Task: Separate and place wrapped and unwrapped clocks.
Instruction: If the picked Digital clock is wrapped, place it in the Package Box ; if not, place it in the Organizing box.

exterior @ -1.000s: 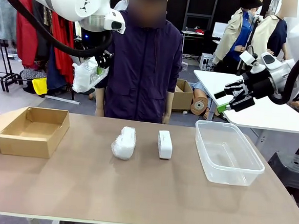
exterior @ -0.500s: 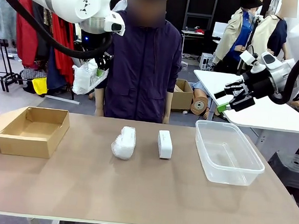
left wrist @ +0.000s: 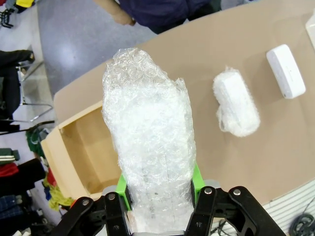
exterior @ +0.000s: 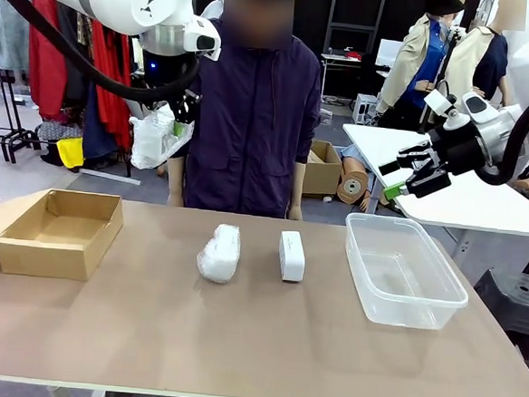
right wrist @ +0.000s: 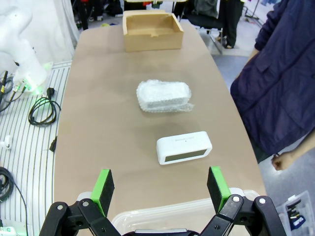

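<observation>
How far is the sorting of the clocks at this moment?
Done: nothing, it seems; the cardboard box and the clear tub both look empty. In hand: the left gripper is shut on one wrapped clock, raised above the table. Left: the second wrapped clock and the bare clock lie on the table between box and tub; the right gripper is open, holding nothing.

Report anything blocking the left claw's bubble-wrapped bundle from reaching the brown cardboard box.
Nothing visible does. The left claw holds the whitish bubble-wrapped bundle high in the air; the open-topped brown cardboard box sits lower on the table's left end.
</observation>
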Available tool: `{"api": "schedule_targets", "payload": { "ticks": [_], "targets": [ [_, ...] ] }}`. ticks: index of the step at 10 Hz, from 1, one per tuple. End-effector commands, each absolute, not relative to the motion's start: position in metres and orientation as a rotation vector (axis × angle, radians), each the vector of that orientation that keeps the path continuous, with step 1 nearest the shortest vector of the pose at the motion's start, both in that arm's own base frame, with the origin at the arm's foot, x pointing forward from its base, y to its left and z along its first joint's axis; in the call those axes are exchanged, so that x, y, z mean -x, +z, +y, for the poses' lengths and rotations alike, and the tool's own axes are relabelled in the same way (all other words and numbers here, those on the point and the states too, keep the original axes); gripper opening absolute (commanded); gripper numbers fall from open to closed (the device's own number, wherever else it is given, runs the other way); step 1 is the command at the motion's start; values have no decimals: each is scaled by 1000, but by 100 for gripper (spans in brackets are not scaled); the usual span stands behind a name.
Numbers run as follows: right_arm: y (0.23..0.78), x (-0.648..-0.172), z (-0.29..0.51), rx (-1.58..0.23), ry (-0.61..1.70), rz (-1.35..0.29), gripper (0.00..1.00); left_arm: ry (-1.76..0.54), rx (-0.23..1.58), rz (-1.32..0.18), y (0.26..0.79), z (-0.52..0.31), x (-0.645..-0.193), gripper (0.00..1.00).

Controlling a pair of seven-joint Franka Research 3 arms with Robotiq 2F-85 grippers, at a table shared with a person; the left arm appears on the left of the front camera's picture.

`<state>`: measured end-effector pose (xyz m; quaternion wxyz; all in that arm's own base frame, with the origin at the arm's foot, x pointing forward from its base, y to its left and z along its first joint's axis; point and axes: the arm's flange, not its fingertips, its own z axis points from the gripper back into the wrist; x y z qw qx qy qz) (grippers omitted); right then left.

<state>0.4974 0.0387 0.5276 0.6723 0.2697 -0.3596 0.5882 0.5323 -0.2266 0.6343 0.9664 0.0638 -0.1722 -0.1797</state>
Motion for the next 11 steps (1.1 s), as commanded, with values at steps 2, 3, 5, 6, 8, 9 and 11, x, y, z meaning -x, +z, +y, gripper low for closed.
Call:
{"api": "schedule_targets", "payload": {
  "ticks": [2,3,5,6,8,9,11],
  "targets": [
    [530,-496,40,-611,1333,-816,100,-392,-91,-322,644,-187,-512,0],
    [530,-496,40,-611,1333,-816,100,-367,-124,-336,637,-174,-506,0],
    [530,-496,40,-611,1333,-816,100,-335,-161,-345,627,-145,-491,0],
    [530,-496,40,-611,1333,-816,100,-322,-215,-332,621,-127,-489,0],
    [530,-496,40,-611,1333,-816,100,-336,-239,-341,598,-94,-497,0],
    [530,-496,40,-611,1333,-816,100,-341,-219,-361,586,-81,-505,0],
    [530,-496,40,-611,1333,-816,100,-271,-223,-380,569,-52,-526,0]
  ]
}}
